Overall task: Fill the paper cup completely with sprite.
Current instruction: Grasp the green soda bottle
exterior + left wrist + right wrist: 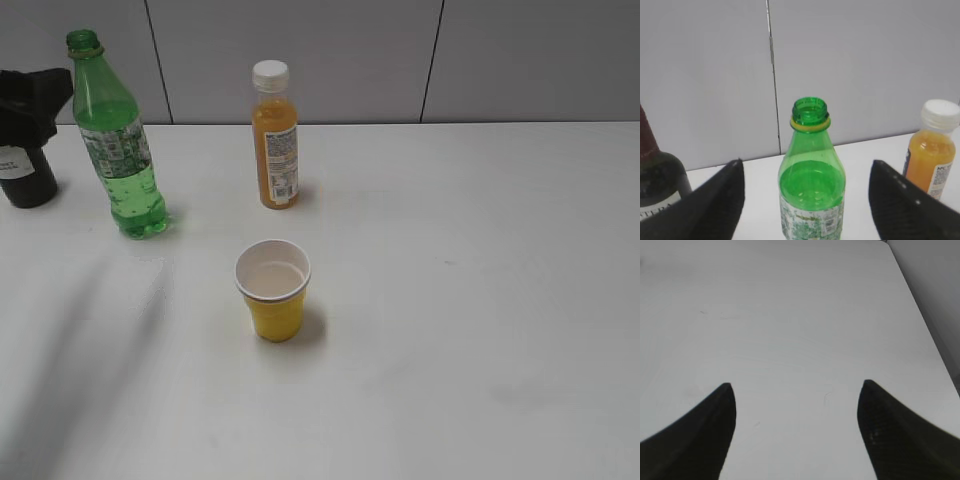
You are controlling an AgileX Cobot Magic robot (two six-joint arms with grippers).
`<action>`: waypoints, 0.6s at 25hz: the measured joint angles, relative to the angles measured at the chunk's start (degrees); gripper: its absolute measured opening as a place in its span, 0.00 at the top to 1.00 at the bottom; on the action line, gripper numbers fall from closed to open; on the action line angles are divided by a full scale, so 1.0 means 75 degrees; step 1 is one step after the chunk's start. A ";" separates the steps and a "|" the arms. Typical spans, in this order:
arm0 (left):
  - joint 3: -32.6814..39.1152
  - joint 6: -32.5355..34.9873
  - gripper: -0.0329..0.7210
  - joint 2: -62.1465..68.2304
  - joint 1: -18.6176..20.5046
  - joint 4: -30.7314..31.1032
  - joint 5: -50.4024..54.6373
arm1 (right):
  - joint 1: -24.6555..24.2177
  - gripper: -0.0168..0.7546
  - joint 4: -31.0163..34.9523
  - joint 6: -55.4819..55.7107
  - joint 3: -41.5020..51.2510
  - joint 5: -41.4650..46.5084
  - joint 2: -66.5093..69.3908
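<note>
The paper cup (273, 289) is positioned upright on the white worktop (480, 300), near the centre of the exterior view, and is seen empty, its white interior exposed. The sprite (116, 140), an uncapped green bottle partly filled with clear liquid, is located behind and to the left of the cup, well apart from it. An orange juice bottle (275, 137) with a white cap is placed behind the cup, to the right of the sprite. A dark bottle (26, 172) with a white label is found at the far left edge.

In the left wrist view, the left gripper (807, 200) is aligned with the sprite (811, 185); its jaws are spread wide on either side, without contact. The right gripper (796, 430) is held above bare worktop (790, 330), its jaws likewise spread wide with nothing between them.
</note>
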 joint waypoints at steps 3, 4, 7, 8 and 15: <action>0.0007 -0.0016 0.17 0.0290 0.0000 0.0067 -0.0249 | 0.0000 0.22 -0.0007 0.0000 0.0000 0.0000 0.0000; 0.0007 -0.0023 0.17 0.0353 0.0000 0.0067 -0.0313 | 0.0000 0.22 -0.0007 0.0000 0.0000 0.0000 0.0000; 0.0096 -0.0175 0.17 0.0551 0.0000 0.0075 -0.0531 | 0.0000 0.22 -0.0007 0.0000 0.0000 0.0000 0.0000; 0.0206 -0.0287 0.17 0.0589 0.0000 0.0093 -0.0672 | 0.0000 0.22 -0.0007 0.0000 0.0000 0.0000 0.0000; 0.1305 -0.0584 0.17 0.0926 0.0000 0.0170 -0.2376 | 0.0000 0.22 -0.0007 0.0000 0.0000 0.0000 0.0000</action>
